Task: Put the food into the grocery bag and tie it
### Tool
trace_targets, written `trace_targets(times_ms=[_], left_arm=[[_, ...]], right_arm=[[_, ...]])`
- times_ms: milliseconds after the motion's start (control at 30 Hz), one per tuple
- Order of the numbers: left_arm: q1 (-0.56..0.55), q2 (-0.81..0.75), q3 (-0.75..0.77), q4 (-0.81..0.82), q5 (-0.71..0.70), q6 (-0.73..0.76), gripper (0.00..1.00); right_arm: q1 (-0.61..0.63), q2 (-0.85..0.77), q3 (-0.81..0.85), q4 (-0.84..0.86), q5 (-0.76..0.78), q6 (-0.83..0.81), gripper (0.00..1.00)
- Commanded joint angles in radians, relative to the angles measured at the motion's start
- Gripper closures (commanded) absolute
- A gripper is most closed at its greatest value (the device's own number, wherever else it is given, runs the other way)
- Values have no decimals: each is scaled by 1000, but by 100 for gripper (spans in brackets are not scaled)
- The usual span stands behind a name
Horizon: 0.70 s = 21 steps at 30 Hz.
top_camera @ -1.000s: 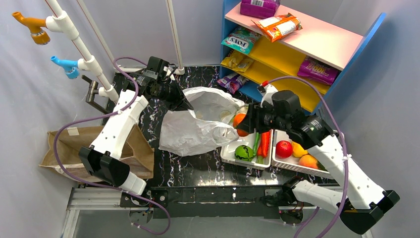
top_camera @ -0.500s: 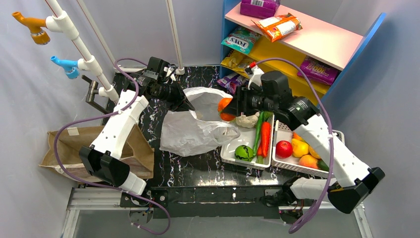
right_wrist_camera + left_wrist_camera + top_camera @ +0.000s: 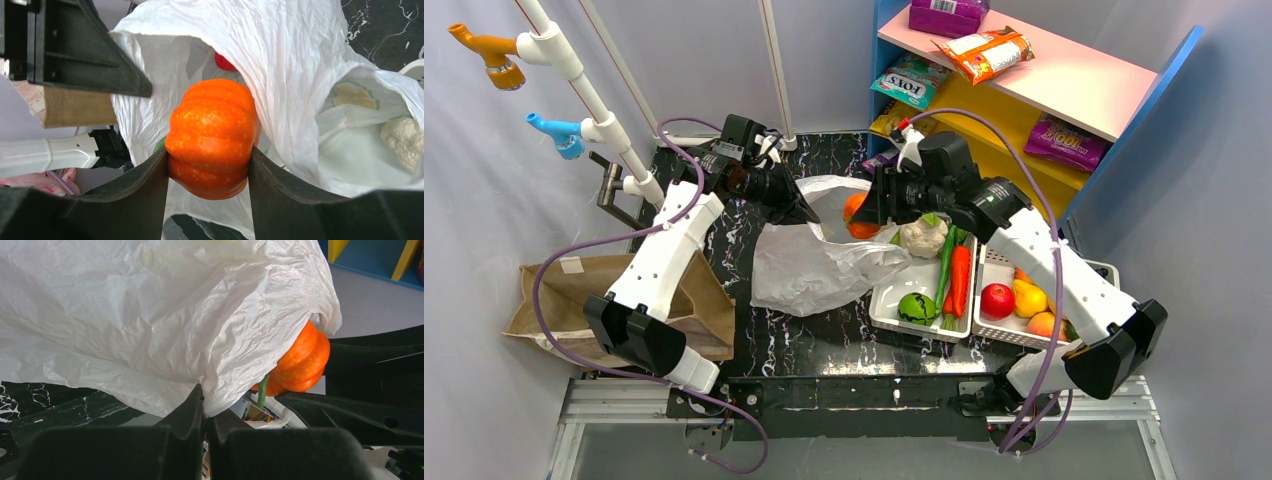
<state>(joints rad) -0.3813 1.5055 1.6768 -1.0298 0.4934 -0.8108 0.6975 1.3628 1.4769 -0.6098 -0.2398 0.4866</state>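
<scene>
At the bag's mouth, my right gripper [image 3: 207, 165] clamps the ribbed orange pumpkin [image 3: 212, 120] by its sides, jaws roughly half spread around it. The pumpkin sits at the opening of the white grocery bag [image 3: 150, 315]. My left gripper [image 3: 205, 405] is pinched fully closed on the bag's rim, holding it raised. Something red [image 3: 225, 62] shows deeper inside the bag.

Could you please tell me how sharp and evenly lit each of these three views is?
Top external: sharp, evenly lit, only soft shadows. Left wrist: the grocery bag is very bright, nearly washed out; the left end effector is dark and blurred. Right wrist: the pumpkin is crisp, well lit.
</scene>
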Motion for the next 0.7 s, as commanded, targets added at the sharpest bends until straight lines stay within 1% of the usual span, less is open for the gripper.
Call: trace_targets(times_ms=[0, 67, 167, 200, 233, 267, 333, 433, 667], left_arm=[[5, -33, -1, -6, 39, 13, 100], [4, -32, -3, -4, 41, 13, 100], [5, -33, -7, -6, 45, 14, 100], [5, -34, -9, -4, 46, 15, 100], [5, -34, -10, -5, 46, 15, 100], [5, -34, -10, -6, 47, 16, 100], [5, -36, -14, -6, 47, 15, 100], [5, -38, -21, -5, 44, 14, 100], [5, -39, -26, -2, 47, 15, 100]], right_arm=[[13, 41, 82, 55, 15, 12, 74], [16, 67, 109, 47, 22, 13, 71], [17, 98, 143, 36, 30, 6, 64], [19, 106, 154, 31, 31, 5, 58], [19, 113, 163, 25, 30, 5, 50], [19, 120, 172, 17, 33, 9, 36], [19, 125, 182, 13, 47, 32, 28], [20, 121, 178, 26, 43, 46, 22], [20, 117, 186, 35, 20, 45, 16]])
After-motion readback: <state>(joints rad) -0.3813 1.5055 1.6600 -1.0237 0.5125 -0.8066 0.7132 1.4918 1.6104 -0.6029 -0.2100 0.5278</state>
